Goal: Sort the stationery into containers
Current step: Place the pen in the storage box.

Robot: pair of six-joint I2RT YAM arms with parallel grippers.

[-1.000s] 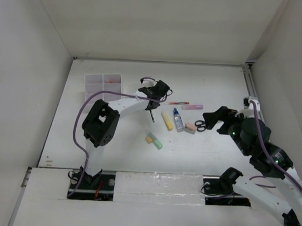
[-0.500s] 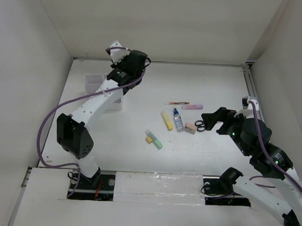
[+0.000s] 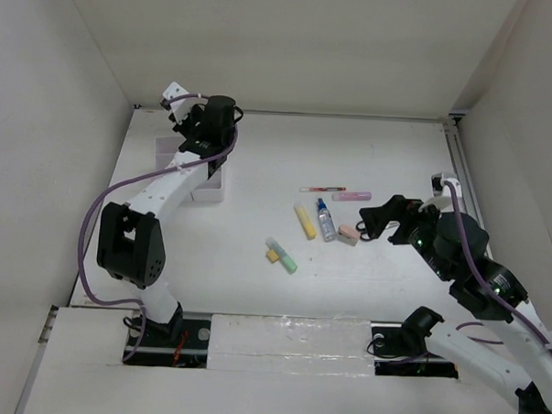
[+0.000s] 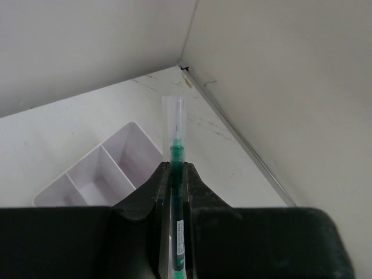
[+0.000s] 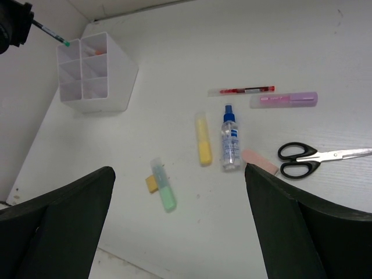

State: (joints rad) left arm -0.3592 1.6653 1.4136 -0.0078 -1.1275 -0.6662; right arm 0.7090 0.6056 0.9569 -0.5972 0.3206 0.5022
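Since my left pincer [image 4: 176,170] is clenched on the green pen [image 4: 175,150], its long axis pointing to 12 o'clock, and the tray [image 4: 114,164] lies at 8 o'clock below, I judge the pen must tip that way.

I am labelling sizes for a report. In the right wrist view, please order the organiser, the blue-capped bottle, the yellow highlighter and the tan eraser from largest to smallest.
1. white organiser
2. blue-capped bottle, only a little larger than the next
3. yellow highlighter
4. tan eraser
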